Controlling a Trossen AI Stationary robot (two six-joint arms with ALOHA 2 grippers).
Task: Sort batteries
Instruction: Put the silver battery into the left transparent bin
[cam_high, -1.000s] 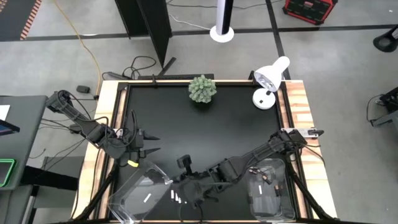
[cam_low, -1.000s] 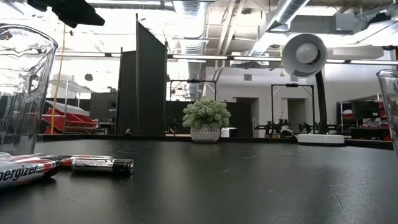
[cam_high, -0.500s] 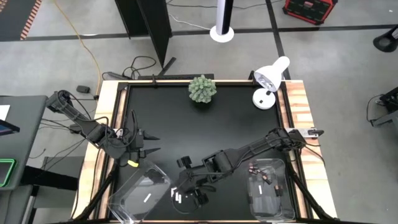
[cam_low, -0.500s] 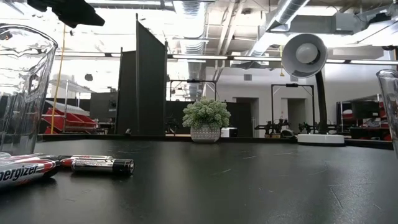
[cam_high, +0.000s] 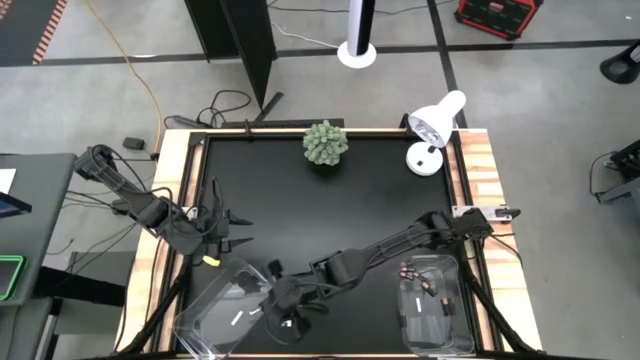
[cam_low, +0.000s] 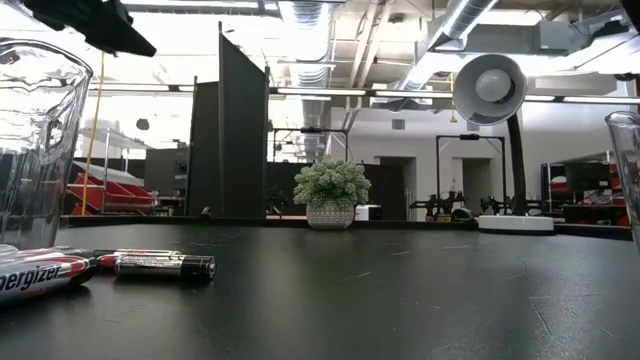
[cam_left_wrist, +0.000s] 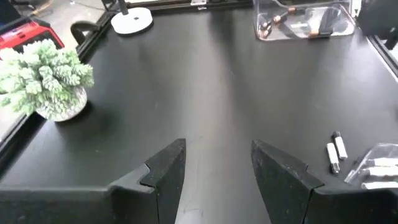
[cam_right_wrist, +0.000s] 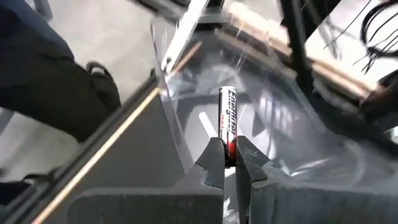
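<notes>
My right gripper is shut on a white battery with a red end and hangs over the left clear bin, near its right rim. One white battery lies on that bin's floor. Several more batteries lie flat on the black table beside this bin; the low view shows them close up. The right clear bin holds dark batteries with copper ends. My left gripper waits open at the table's left edge, above the tabletop. My right gripper pinches the battery's red end between its two fingertips. The battery lies along the fingers and sticks out past their tips. The fingers come from the table's right, slanting down. The battery is lifted clear, above the left bin's inside.
A potted plant and a white desk lamp stand at the table's far edge. The table's wooden rim frames the black top. The middle of the table is bare.
My right gripper, shut on the battery throughout, has swung toward the table's left edge and sunk, going from above the loose batteries on the table to above the left bin. The batteries on the table have stayed where they were.
</notes>
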